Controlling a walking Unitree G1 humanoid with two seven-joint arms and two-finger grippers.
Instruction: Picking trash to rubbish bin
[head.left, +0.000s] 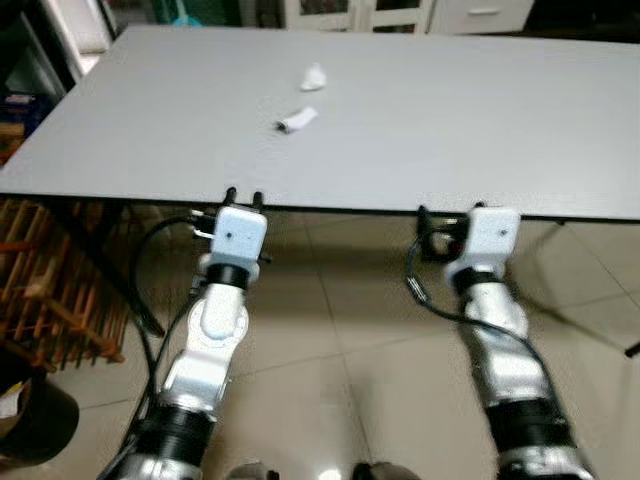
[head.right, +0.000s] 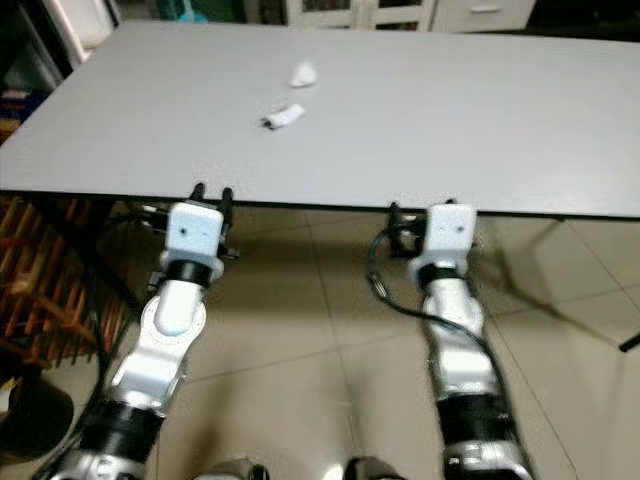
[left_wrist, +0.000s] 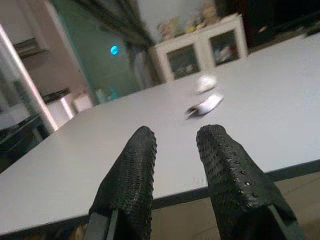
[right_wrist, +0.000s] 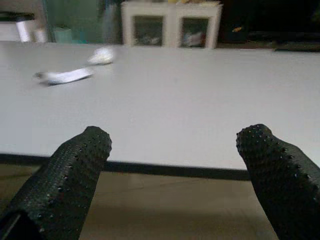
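2 trash scraps (head.left: 298, 121) on the grey table (head.left: 480, 130); left tool (left_wrist: 175, 137) narrowly parted, right tool (right_wrist: 175, 142) spread wide.

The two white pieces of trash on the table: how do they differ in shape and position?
The nearer trash piece is long and flattened, like a rolled wrapper with a dark end; the farther trash piece is a rounder crumpled wad. The nearer one lies closer to the table edge where the left pincer waits; the farther one sits deeper in. Both are white, small, and lie apart, untouched.

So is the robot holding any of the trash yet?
No, both bits of trash lie on the table, beyond the left pincer.
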